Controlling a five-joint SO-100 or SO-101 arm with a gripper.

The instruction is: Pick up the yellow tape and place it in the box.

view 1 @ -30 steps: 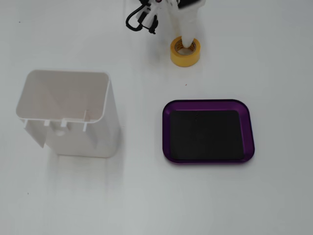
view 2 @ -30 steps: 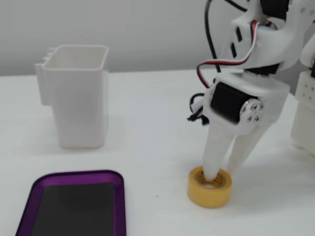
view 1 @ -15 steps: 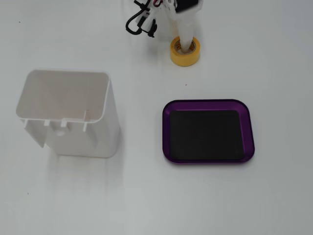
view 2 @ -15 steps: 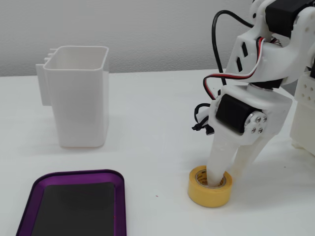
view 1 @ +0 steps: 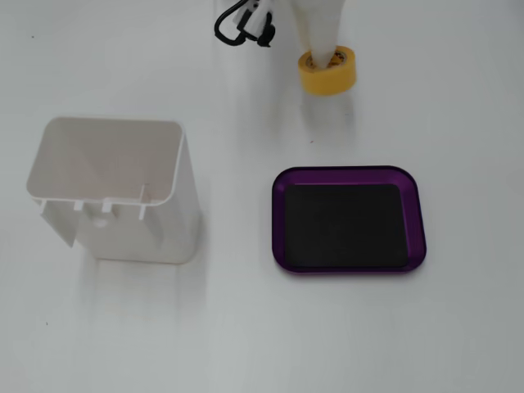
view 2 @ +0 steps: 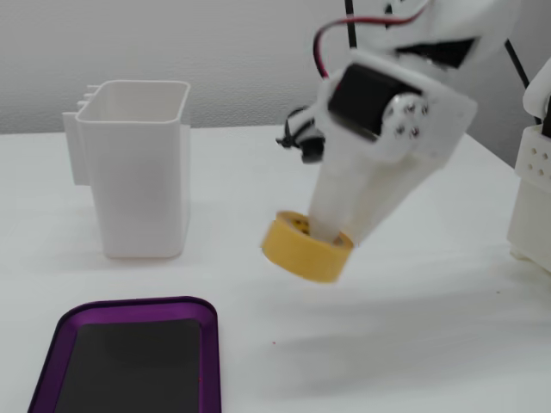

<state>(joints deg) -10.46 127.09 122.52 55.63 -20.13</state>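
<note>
Near the top edge of a fixed view, right of centre, one yellow tape (view 1: 327, 71) is hanging on the gripper (view 1: 324, 56); in the other fixed view the same roll (view 2: 306, 247) is sitting in the middle of the frame, tilted and clear of the table. The gripper (view 2: 337, 234) is clamping on the roll's wall, one white finger (view 2: 325, 215) going down into the core and the other pressing the outside. A single box (view 1: 350, 219) is lying flat in the right centre of a fixed view, well apart from the tape; its purple rim (view 2: 129, 310) is showing at the lower left of the other view, where the frame edge is cutting off its near part. One tall white container (view 1: 115, 188) is standing upright at the left in both fixed views (view 2: 138, 168), open at the top. A black cable (view 1: 241, 24) is looping beside the arm near the top edge. At the far right of one view a white perforated block (view 2: 534, 198) is being cut off by the frame. The arm's upper part is lying outside both frames, and the print on the tape's core is too small to read.
</note>
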